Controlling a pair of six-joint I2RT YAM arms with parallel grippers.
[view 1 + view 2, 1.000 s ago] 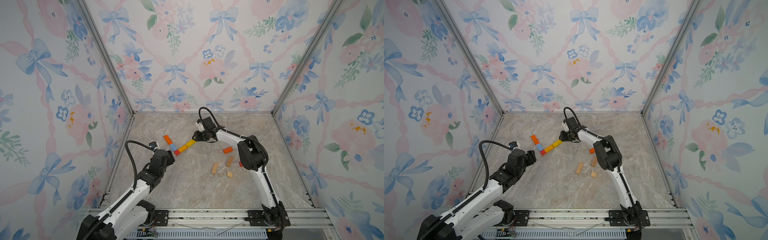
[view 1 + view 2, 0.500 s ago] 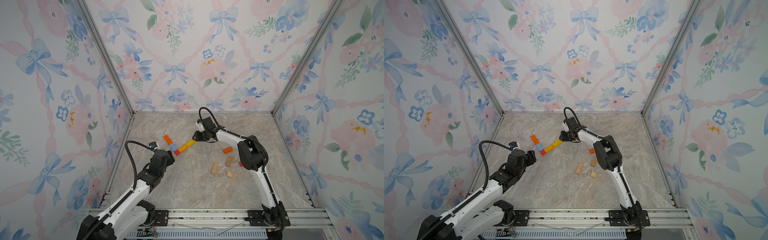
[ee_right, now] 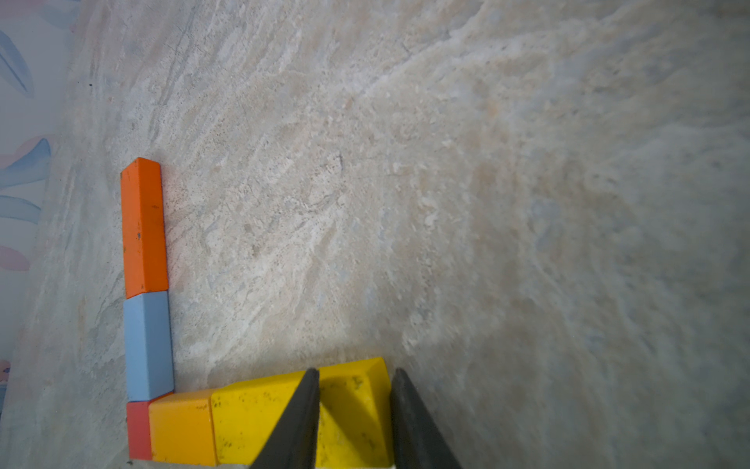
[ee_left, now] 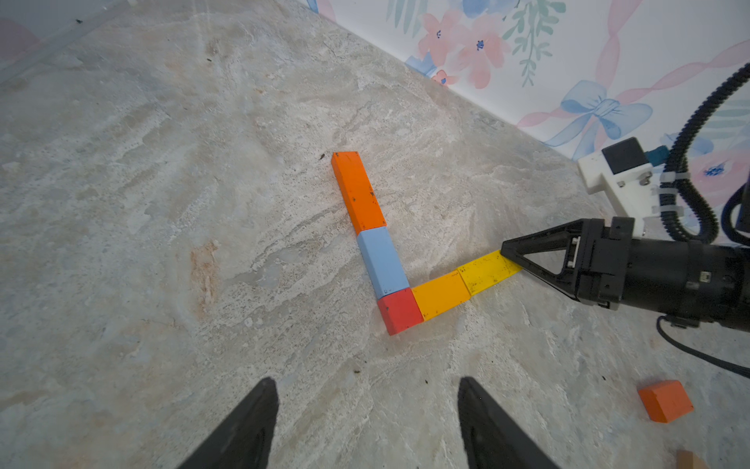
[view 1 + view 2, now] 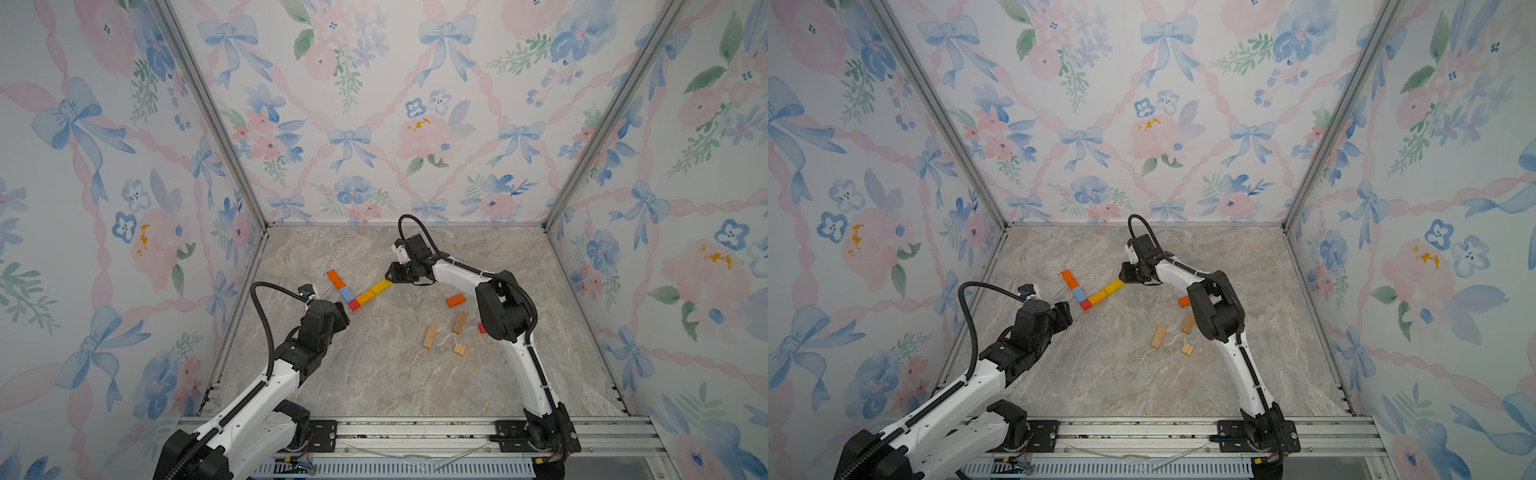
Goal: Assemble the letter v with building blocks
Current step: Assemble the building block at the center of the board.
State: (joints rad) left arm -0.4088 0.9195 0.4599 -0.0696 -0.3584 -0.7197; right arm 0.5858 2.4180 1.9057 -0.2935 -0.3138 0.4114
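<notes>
A letter V is laid flat on the marbled tabletop (image 5: 374,386), in its far left part. One stroke is made of a long orange brick (image 4: 357,191) and a light blue brick (image 4: 383,262), set end to end. A short red brick (image 4: 399,310) forms the corner. The other stroke is made of an amber brick (image 4: 440,294) and a yellow brick (image 4: 487,270), and all five touch.

The right pincer (image 3: 353,371) is set low at the outer end of the yellow brick. In the right wrist view its jaws are seen a narrow way apart, with that end of the brick showing between them. Whether the brick is pressed cannot be told. In the left wrist view only one finger is seen, side-on, with its tip at the brick's end.

The left pincer (image 4: 365,381) is held just on the near side of the red corner, its jaws wide apart over bare tabletop.

Well apart to the right, more building blocks lie loose: a loose orange brick (image 5: 456,300), a long tan brick (image 5: 430,336), a second long tan brick (image 5: 460,323) and a short tan brick (image 5: 459,349). The loose orange brick is seen whole in a top view and half covered by the right arm in a top view (image 5: 1183,301). A small red piece (image 5: 481,328) is shown in a top view at the edge of that arm's elbow. The V's scuffed paint is made out only in the wrist views.
</notes>
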